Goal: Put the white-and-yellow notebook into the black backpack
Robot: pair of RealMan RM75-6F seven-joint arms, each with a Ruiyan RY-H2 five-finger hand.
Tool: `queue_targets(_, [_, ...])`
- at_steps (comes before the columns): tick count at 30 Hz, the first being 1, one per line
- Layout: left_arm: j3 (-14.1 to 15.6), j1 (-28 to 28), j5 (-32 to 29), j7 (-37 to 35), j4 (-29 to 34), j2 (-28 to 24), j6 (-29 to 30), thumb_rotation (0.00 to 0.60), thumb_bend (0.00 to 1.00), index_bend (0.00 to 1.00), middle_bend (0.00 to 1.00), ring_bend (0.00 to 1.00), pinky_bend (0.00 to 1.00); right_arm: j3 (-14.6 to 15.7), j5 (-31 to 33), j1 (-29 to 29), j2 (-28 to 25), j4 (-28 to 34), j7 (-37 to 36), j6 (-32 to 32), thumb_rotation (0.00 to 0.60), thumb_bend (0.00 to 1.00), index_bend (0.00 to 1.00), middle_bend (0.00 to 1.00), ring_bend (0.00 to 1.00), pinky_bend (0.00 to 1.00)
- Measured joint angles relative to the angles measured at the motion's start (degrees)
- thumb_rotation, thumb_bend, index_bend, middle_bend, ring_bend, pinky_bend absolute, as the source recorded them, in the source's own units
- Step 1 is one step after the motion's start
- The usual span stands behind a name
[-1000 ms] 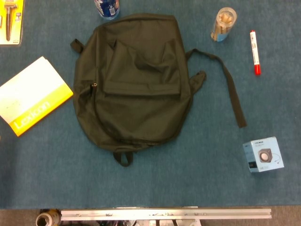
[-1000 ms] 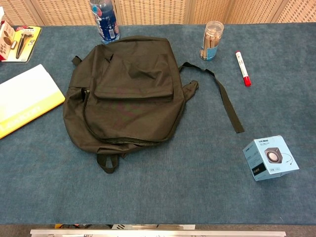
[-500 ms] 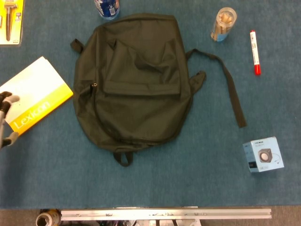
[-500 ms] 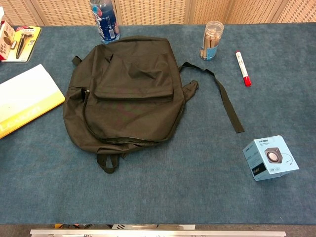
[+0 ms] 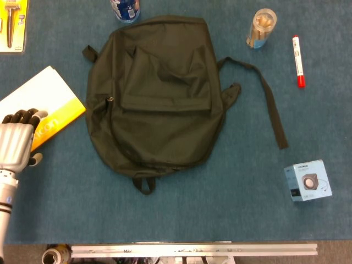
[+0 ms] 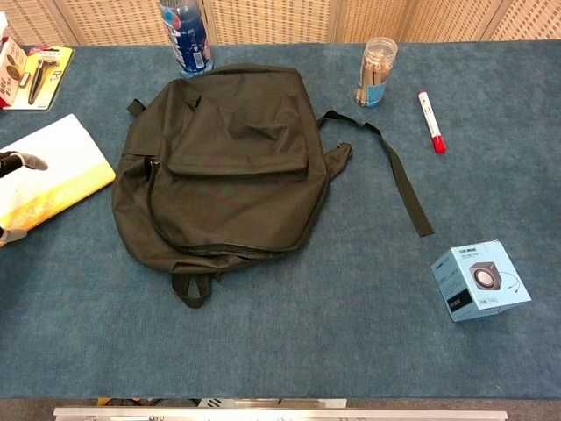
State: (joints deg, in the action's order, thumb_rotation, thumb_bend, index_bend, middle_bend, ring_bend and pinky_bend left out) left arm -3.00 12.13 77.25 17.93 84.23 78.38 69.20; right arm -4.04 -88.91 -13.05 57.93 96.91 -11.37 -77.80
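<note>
Blue carpet-like cloth (image 5: 220, 214) covers the table, with a metal rail (image 5: 192, 250) along its near edge. Nearest on the robot's right sits a small light-blue box (image 5: 307, 180) picturing a speaker. At the near left, the left hand (image 5: 16, 144) lies over the yellow corner of the white-and-yellow notebook (image 5: 47, 104), light-grey fingertips (image 5: 25, 116) on the cover; whether it grips the book cannot be told. The right hand is out of both views. The notebook lies flat, just left of the black backpack (image 5: 157, 96), apart from it. The backpack lies flat at mid-table, one strap (image 5: 269, 104) trailing right. Farther back lie a red-capped marker (image 5: 297, 55), a clear jar (image 5: 260, 27), a blue bottle (image 5: 125, 9) and a carded tool pack (image 5: 12, 25).
</note>
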Motion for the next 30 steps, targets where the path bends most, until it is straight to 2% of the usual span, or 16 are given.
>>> queue_targets(9, [-0.71,1.72,-4.25,0.36,-1.40,1.94,-3.53,0.600,0.02,0.18,0.21,0.21,0.28,0.31,-0.06,0.52,0.29,-0.89,-0.94,-0.66,0.600,0.27,0.34,0.37,0.26,0.47])
queue_targets(30, [-1.89,5.00,-10.43,2.36,-5.11,5.81,-6.91,0.600,0.02,0.17,0.21,0.21,0.28,0.82,0.17,1.52,0.30,-1.52,-1.59,-1.44,0.600,0.27,0.34,0.37,0.26,0.47])
